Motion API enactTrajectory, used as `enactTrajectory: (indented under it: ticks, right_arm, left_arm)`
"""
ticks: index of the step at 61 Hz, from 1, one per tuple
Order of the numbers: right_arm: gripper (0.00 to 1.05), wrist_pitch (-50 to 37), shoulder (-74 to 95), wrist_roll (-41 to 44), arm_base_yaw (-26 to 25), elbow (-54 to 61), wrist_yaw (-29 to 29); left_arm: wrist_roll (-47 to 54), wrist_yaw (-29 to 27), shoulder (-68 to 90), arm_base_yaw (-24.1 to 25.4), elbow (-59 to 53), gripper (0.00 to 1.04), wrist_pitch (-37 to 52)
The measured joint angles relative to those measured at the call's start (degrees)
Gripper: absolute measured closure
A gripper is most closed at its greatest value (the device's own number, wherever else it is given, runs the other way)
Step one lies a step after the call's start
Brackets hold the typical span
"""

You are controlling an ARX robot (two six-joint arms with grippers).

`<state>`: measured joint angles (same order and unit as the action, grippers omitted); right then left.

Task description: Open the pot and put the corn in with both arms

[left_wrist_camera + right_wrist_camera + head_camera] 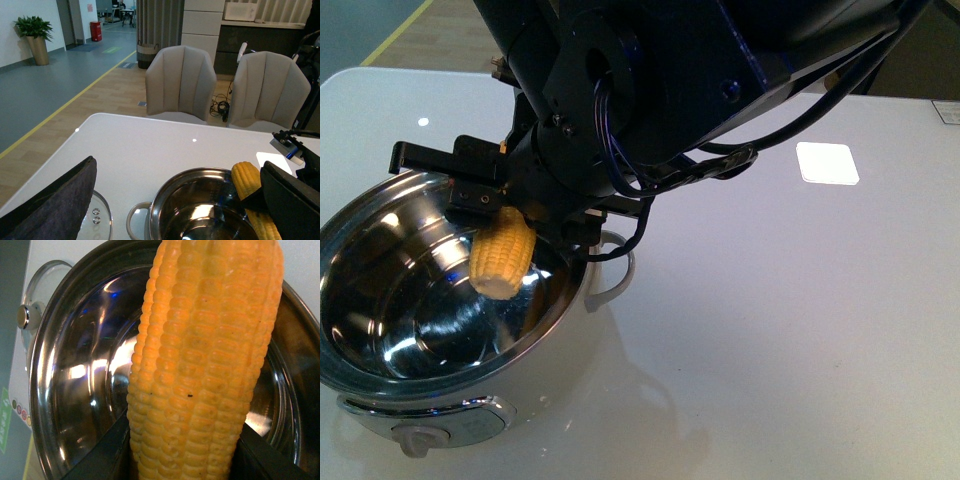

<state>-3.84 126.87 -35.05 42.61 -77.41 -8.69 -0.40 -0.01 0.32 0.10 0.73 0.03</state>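
Observation:
The pot (380, 330) stands open at the table's front left, with a shiny steel inside, a looped side handle (617, 272) and a beige knob (418, 438). My right gripper (503, 215) is shut on the corn (501, 262), which hangs over the inside of the pot. In the right wrist view the corn (205, 365) fills the frame between the black fingers (102, 457), above the pot's bowl (80, 365). My left gripper (179, 167) is open, with the pot (195, 210) and the corn (246, 181) showing between its wide-apart fingers (60, 200).
The glass lid (97, 216) lies flat on the table beside the pot, its knob (22, 316) showing past the rim. A bright white patch (828, 163) lies on the table to the right. Two grey chairs (182, 82) stand beyond the table's far edge.

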Motion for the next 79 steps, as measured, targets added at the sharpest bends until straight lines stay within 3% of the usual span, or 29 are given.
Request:
enactTrajectory:
  ticks: [12, 15, 30, 53, 68, 79]
  right_arm:
    - [0.58, 1.4, 1.1, 1.5, 0.5, -1.2, 0.7]
    - [0.46, 1.5, 1.4, 1.8, 0.7, -1.3, 0.7]
    - [0.08, 1.0, 1.6, 1.7, 0.9, -1.4, 0.5]
    - [0.09, -4.6, -4.9, -3.8, -3.0, 3.6, -1.5]
    - [0.09, -8.7, -16.5, -4.9, -10.5, 12.8, -2.3]
    - [0.09, -9.7, -25.1, -2.5, -19.0, 21.6, -1.7]
  left_arm:
    - [0.0, 0.0, 0.0, 0.0, 0.0, 0.07, 0.0]
    - [0.0, 0.0, 0.0, 0.0, 0.0, 0.07, 0.0]
    - [0.0, 0.0, 0.0, 0.0, 0.0, 0.07, 0.0]
    - [0.0, 0.0, 0.0, 0.0, 0.0, 0.07, 0.0]
    - [0.0, 0.0, 0.0, 0.0, 0.0, 0.07, 0.0]
    - [0.0, 0.0, 0.0, 0.0, 0.0, 0.07, 0.0]
